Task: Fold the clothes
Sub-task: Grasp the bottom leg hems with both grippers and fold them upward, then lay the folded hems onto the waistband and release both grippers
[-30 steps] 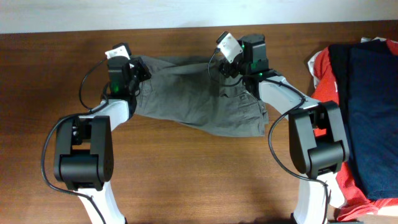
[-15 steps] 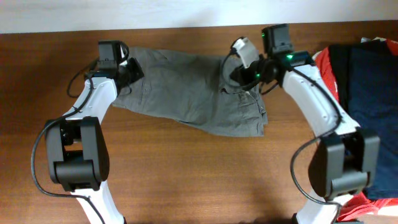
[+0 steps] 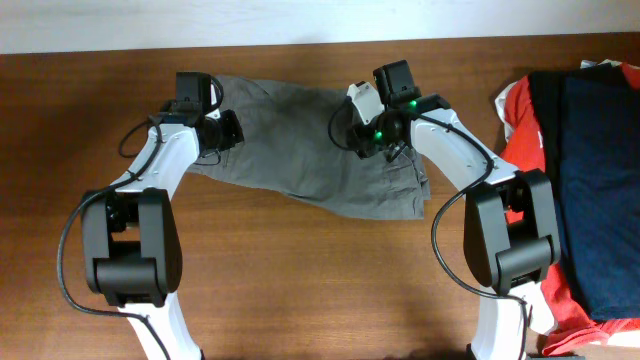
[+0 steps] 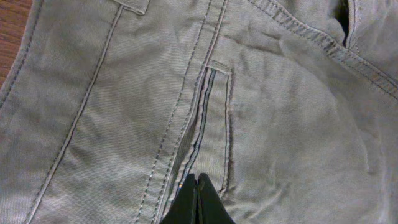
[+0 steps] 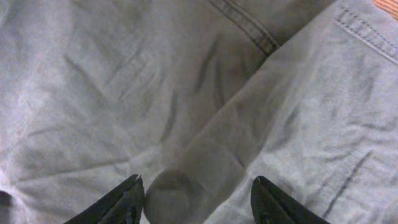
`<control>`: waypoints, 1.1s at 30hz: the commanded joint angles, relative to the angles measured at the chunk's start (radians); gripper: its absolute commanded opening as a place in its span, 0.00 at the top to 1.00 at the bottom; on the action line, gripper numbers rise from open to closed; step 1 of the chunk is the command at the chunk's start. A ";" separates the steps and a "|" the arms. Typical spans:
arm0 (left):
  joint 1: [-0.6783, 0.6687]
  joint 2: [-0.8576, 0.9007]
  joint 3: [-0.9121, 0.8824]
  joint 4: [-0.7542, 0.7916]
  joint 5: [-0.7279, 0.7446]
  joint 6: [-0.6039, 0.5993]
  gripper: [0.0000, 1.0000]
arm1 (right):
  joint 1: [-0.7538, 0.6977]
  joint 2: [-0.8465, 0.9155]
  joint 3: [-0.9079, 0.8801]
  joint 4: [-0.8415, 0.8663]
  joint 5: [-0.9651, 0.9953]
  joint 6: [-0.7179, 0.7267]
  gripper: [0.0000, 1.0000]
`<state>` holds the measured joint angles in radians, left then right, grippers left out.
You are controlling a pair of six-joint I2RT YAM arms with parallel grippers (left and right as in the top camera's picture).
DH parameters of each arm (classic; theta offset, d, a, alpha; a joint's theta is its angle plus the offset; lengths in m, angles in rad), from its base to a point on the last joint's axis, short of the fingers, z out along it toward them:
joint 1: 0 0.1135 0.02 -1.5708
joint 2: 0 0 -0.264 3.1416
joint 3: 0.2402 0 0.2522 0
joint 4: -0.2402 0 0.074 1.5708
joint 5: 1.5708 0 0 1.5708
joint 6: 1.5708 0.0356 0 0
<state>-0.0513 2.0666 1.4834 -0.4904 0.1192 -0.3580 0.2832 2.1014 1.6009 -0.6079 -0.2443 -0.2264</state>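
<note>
Saw khaki-grey shorts spread flat across upper middle of overhead frame on dark wood-grain table; woven twill, wrinkled, lower edge slanting down to rt. Found double-stitched seams and a narrow pocket slit in left-wrist view, w/ left gripper at bottom centre, black fingers pressed together just below the slit; couldn't tell if any cloth was caught betw. them. Found right gripper part open at bottom of its view, a soft rounded fold of fabric rising betw. the two black fingertips, a stitched seam running diag. at top centre. Noted heap of red and navy cloth at rt edge, apart from shorts. Vs 0.5 s earlier: logged left gripper further in from shorts' upper-left edge, right gripper slightly further left w/ its arm swung in from rt, shorts w/ approx. same outline.
</note>
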 commanded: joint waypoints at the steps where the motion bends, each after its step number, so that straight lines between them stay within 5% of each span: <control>1: 0.006 -0.018 0.003 -0.004 -0.015 0.023 0.99 | 0.006 0.004 -0.002 0.002 0.036 0.080 0.90; 6: 0.006 -0.018 0.003 0.000 -0.071 0.023 0.99 | -0.035 0.003 0.033 0.034 0.125 0.085 0.96; 11: 0.006 -0.018 0.003 0.006 -0.079 0.023 1.00 | -0.161 0.034 0.040 0.306 0.148 0.048 0.96; 12: 0.006 -0.018 0.003 0.006 -0.079 0.023 0.99 | -0.168 0.065 0.040 0.364 0.148 0.048 0.62; 13: 0.006 -0.018 0.003 0.007 -0.079 0.023 1.00 | -0.166 0.099 0.040 0.401 0.148 0.048 0.17; 15: 0.006 -0.018 0.005 0.019 -0.079 0.026 0.99 | -0.167 0.111 0.041 0.427 0.148 0.048 0.01; 18: 0.006 -0.044 0.055 0.009 -0.078 0.111 0.99 | -0.167 -0.002 0.068 0.301 0.085 0.078 0.01; 19: 0.006 -0.087 0.061 0.009 -0.078 0.110 0.99 | -0.167 -0.061 0.068 0.158 -0.024 0.086 0.08; 20: 0.006 -0.110 0.061 -0.001 -0.078 0.110 0.99 | -0.167 -0.084 0.068 0.069 -0.075 0.086 0.31; 21: 0.006 -0.142 0.061 -0.033 -0.074 0.110 1.00 | -0.167 -0.093 0.068 -0.016 -0.104 0.086 0.72; 22: 0.006 -0.157 0.061 -0.071 -0.074 0.110 1.00 | -0.167 -0.089 0.064 -0.074 -0.101 0.086 0.96; 27: 0.008 -0.150 0.048 -0.326 -0.074 0.109 1.00 | -0.168 0.005 -0.055 -0.237 -0.089 0.118 0.96; 33: 0.006 0.046 0.000 -0.197 -0.093 0.126 1.00 | -0.167 0.033 -0.211 -0.216 0.079 0.267 0.96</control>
<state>-0.0494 2.0575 1.5002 -0.7303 0.0395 -0.2535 0.1127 2.1242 1.4754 -0.8192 -0.3012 -0.0662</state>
